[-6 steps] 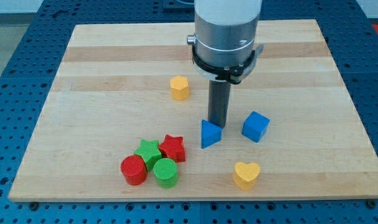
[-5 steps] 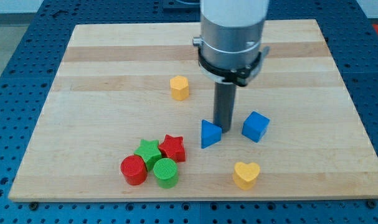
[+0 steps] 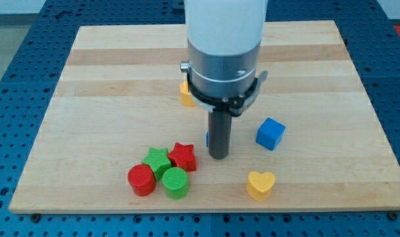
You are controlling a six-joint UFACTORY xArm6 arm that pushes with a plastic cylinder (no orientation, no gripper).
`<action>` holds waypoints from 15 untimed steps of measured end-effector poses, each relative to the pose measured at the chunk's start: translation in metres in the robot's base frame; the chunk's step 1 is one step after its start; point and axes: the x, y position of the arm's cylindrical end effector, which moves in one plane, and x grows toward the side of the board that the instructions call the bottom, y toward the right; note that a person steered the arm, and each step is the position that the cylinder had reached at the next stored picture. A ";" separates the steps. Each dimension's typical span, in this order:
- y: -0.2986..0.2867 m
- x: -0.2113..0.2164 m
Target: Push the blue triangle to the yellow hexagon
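Note:
My tip [image 3: 218, 157] rests on the wooden board [image 3: 87, 79] near the middle, toward the view's bottom. The blue triangle [image 3: 207, 139] is almost fully hidden behind the rod; only a thin blue sliver shows at the rod's left edge. The yellow hexagon [image 3: 185, 96] lies up and to the left of the tip, partly covered by the arm's grey body. I cannot tell whether the tip touches the triangle.
A blue cube [image 3: 270, 133] sits right of the rod. A yellow heart [image 3: 260, 185] lies at the lower right. A red star [image 3: 182, 157], green star [image 3: 157, 160], red cylinder [image 3: 142, 180] and green cylinder [image 3: 175, 183] cluster at the lower left.
The arm has moved left and toward the view's bottom. The rod now stands in front of the blue triangle and hides it; the arm's body now covers part of the yellow hexagon.

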 end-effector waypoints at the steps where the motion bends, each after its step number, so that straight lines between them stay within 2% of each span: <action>1: 0.000 -0.025; 2: -0.007 -0.051; 5: 0.008 -0.058; 9: 0.008 -0.120; 14: 0.021 -0.152; 15: 0.004 -0.157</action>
